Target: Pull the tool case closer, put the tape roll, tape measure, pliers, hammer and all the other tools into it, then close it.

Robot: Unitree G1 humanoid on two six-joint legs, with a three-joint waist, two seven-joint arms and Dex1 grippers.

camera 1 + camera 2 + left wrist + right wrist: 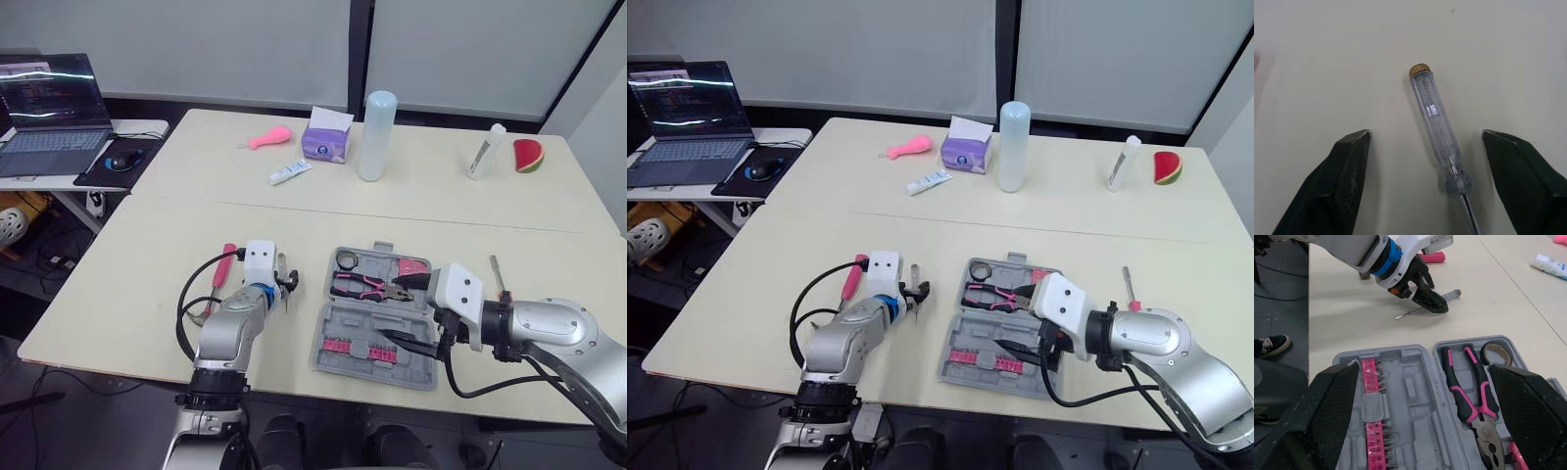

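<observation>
2 hands, both spread: left hand [1424, 138] straddles the clear-handled screwdriver [1436, 125] on the tabletop [137, 294] left of the open tool case [340, 331], apparently to pinch it; right hand [1423, 367] hovers over the case holding pliers [367, 286] and tape roll [347, 259].

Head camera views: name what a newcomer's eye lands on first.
The open grey tool case sits at the near edge of the table, with pink-handled pliers and a tape roll already inside. The left tool, open, straddles a clear-handled screwdriver lying on the table beside the case. The right tool hovers open over the case.
</observation>
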